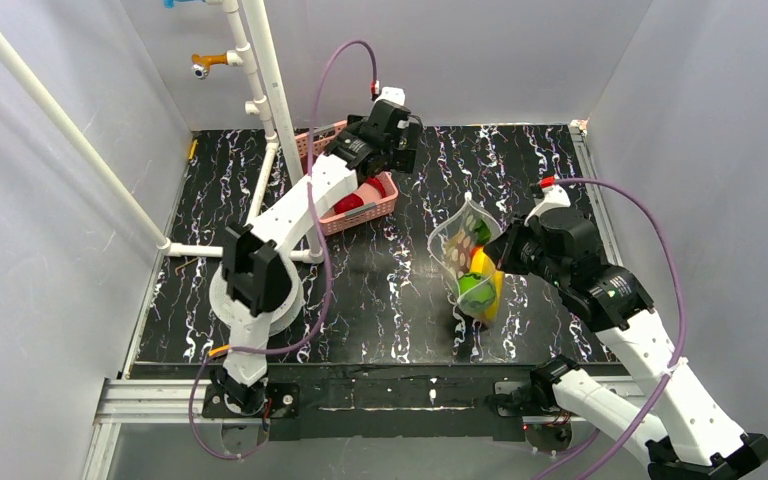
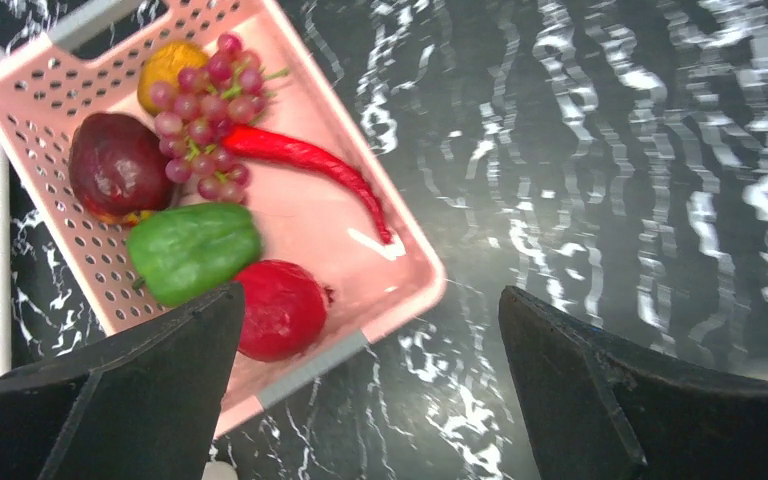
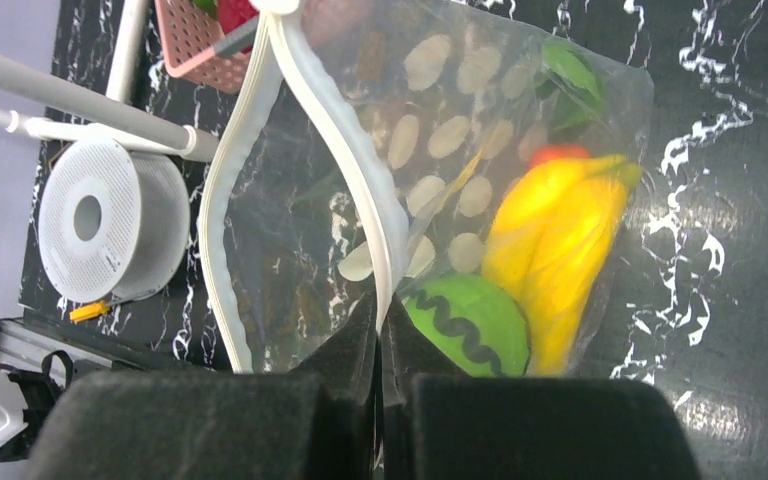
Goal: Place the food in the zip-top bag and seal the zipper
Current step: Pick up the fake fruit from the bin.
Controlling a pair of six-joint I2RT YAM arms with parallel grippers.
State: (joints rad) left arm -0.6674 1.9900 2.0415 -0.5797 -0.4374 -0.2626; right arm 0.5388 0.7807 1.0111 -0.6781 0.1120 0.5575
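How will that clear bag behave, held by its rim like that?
Probably floppy: the clear bag creases and its white rim strip bends in a wave where the right fingers pinch it. Likely bottom-heavy and swingy, since the yellow piece and green round piece crowd one end. The glossy film may slip.

Nothing readable in any of the views, tbh. No words, numbers or brand marks that I can make out. Closest thing is the print on the zip-top bag [image 3: 440, 150], and that's just pale oval blobs, not lettering.
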